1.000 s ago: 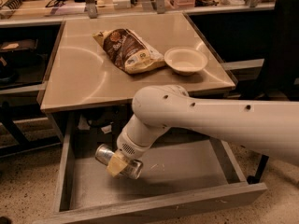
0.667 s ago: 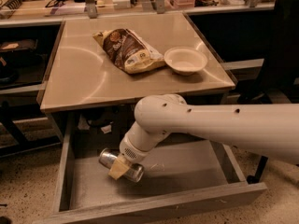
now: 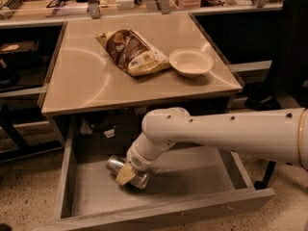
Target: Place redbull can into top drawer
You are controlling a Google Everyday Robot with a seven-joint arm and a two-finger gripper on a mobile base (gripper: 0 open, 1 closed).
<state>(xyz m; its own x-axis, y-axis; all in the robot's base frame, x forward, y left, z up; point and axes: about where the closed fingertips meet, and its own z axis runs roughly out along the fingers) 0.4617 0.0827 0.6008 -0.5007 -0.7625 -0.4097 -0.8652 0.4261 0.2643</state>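
The redbull can [image 3: 115, 165] lies on its side, low over the left middle of the open top drawer's grey bottom [image 3: 197, 174]; I cannot tell if it touches. My gripper [image 3: 127, 173] reaches down into the drawer from the right and is shut on the can. One yellowish finger pad [image 3: 124, 176] lies across the can's middle, and the other finger is hidden behind it. The can's silver ends stick out on both sides of the pad. The drawer's flat front panel [image 3: 168, 213] is pulled out toward the camera.
A beige table top [image 3: 86, 81] sits over the drawer. It bears a brown and cream snack bag [image 3: 132, 52] and a white bowl [image 3: 191, 62]. My white arm [image 3: 231, 134] crosses the drawer's right half. Cluttered shelves stand behind the table.
My gripper and the can have moved a little to the right and lower in the drawer. The arm's elbow has shifted right with them.
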